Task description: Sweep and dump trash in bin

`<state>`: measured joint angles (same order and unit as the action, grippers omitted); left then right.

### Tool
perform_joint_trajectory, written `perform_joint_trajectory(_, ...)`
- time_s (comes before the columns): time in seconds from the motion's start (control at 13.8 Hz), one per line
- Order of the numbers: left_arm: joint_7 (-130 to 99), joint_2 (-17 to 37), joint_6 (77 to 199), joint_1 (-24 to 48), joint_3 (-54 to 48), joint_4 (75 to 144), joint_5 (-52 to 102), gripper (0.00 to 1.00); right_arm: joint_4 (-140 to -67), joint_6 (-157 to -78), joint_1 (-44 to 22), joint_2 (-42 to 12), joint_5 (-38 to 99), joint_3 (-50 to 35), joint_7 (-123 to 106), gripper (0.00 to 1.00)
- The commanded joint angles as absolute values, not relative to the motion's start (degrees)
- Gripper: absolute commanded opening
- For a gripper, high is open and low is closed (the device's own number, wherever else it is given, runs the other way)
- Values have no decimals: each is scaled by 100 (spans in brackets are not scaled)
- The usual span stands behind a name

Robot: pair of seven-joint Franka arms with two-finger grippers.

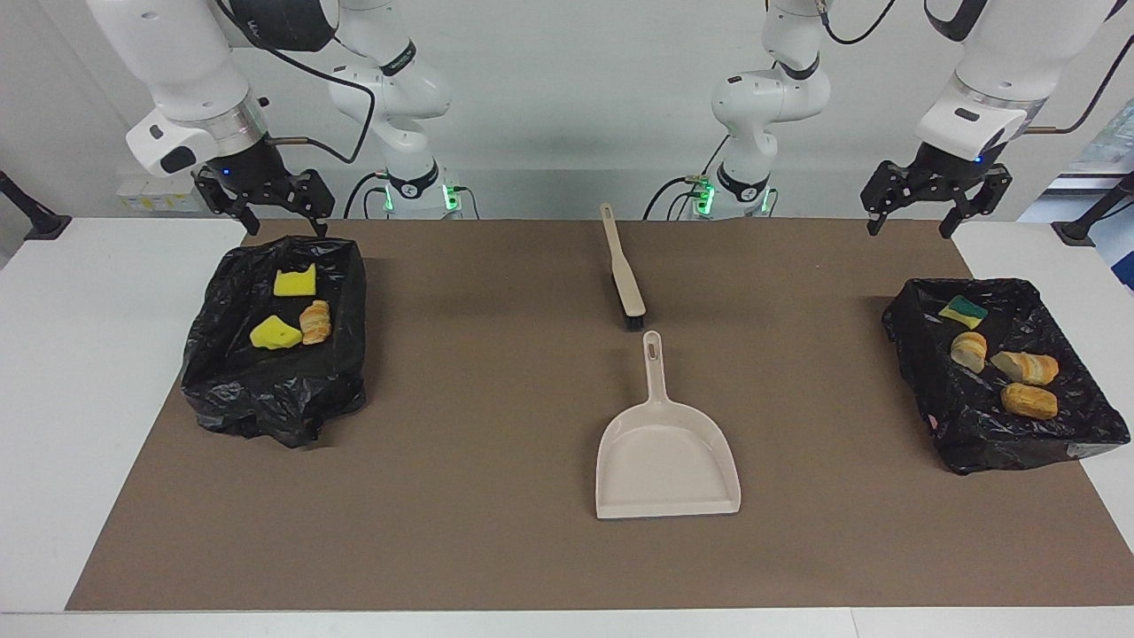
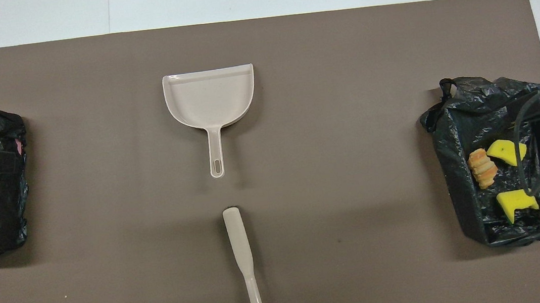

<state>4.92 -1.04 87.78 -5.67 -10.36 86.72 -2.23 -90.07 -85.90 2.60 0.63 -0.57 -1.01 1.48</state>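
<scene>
Beige dustpan [image 1: 666,461] lies bare mid-desk, brush [image 1: 623,269] just nearer the robots than it. Trash [image 1: 1005,359] sits in bins at each desk end, so the job looks done: left claw [image 1: 915,211] and right claw [image 1: 276,213] hang open, empty.

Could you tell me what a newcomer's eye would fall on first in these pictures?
Probably the two black-lined bins, one at the right arm's end and one at the left arm's end, each holding yellow sponge scraps and bread lumps. Then the beige dustpan mid-mat, with the brush lying nearer the robots.
</scene>
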Motion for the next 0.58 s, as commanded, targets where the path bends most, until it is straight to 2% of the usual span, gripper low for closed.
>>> perform_joint_trajectory(0.0, 571, 35, 8552, -414, -976, 8385, -97, 100, -9123, -8657, 299, 149, 53, -123, 229, 100)
perform_joint_trajectory(0.15, 580, 18, 8499, 286, -206, 8376, -88, 100, -9123, -8666, 299, 149, 53, -123, 229, 100)
perform_joint_trajectory(0.22, 580, 9, 8473, 412, -46, 8385, -79, 100, -9123, -8666, 299, 149, 53, -123, 237, 100)
perform_joint_trajectory(0.51, 580, -61, 8490, 361, 9, 8411, -97, 100, -9123, -8666, 299, 149, 53, -123, 229, 100)
